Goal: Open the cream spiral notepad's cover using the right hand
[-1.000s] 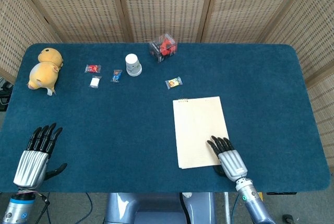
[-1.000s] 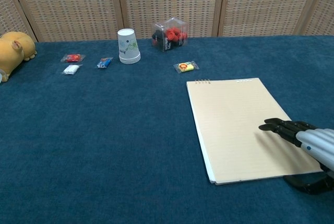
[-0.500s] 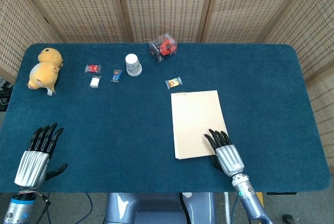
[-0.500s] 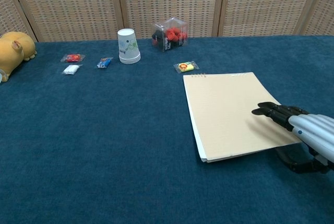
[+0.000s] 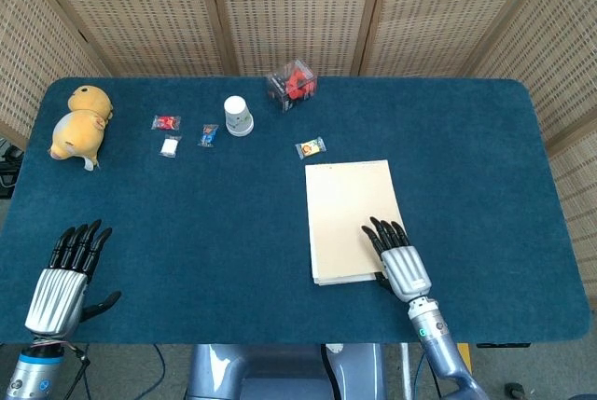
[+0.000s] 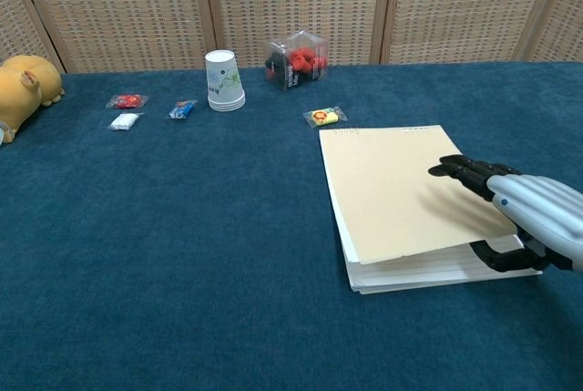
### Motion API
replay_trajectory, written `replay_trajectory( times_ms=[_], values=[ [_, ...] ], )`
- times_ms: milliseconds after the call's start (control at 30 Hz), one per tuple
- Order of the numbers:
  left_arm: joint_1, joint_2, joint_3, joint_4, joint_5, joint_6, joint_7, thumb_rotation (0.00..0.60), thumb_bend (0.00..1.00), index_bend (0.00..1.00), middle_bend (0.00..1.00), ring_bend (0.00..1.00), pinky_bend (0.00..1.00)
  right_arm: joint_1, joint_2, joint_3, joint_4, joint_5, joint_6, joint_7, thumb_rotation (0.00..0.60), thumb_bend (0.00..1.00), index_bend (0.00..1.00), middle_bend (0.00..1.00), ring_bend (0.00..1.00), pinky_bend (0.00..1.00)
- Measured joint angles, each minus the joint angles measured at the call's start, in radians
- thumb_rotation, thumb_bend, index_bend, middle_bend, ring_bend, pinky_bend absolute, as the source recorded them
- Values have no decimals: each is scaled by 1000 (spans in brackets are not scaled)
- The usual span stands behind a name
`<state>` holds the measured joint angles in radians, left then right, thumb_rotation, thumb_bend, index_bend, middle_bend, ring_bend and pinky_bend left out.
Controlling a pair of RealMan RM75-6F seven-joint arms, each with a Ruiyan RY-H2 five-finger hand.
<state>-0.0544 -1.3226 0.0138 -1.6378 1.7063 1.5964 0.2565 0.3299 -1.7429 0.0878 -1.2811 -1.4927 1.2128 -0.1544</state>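
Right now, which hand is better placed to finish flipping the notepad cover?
Right. The right hand is already at the notepad, holding its near cover edge raised off the pages. The left hand hovers open far across the table.

Cream notepad point(image 6: 401, 186), navy blue table cloth point(image 6: 182, 245), yellow plush toy point(image 5: 79, 122), white paper cup point(image 6: 222, 81).

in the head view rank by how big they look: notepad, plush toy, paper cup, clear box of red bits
1. notepad
2. plush toy
3. clear box of red bits
4. paper cup
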Motion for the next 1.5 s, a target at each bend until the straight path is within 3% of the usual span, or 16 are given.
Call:
replay_trajectory(
  times_ms=[300,467,800,900,1033,1233,1500],
  values=[
    [-1,2,-1,-1,-4,-3,-4,600,22,0,0,0,35,44,-3,46,-17,49,-44,-37,600,702,132,0,0,0],
    [-2,3,-2,0,-8,-6,-6,600,21,0,0,0,35,60,0,53,-25,63,-55,-73,600,674,205,0,0,8],
    [-2,2,0,-1,-4,-6,-3,600,19,0,0,0,35,84,-11,62,-1,65,-51,-69,600,652,224,8,0,42],
    [-3,2,2,-2,-3,-8,-8,600,19,0,0,0,35,97,-12,70,1,70,-55,-80,600,623,307,99,30,153],
    [-5,4,1,-2,-8,-12,-14,600,15,0,0,0,35,105,-13,80,6,69,-39,-82,600,520,439,270,174,316],
    [-6,4,3,-2,-2,-11,-15,600,12,0,0,0,35,109,-18,84,30,62,-11,-61,600,576,632,510,428,556],
    [-5,2,4,-1,-1,-10,-10,600,12,0,0,0,35,106,-30,73,72,24,49,0,600,599,672,657,568,725]
  ],
)
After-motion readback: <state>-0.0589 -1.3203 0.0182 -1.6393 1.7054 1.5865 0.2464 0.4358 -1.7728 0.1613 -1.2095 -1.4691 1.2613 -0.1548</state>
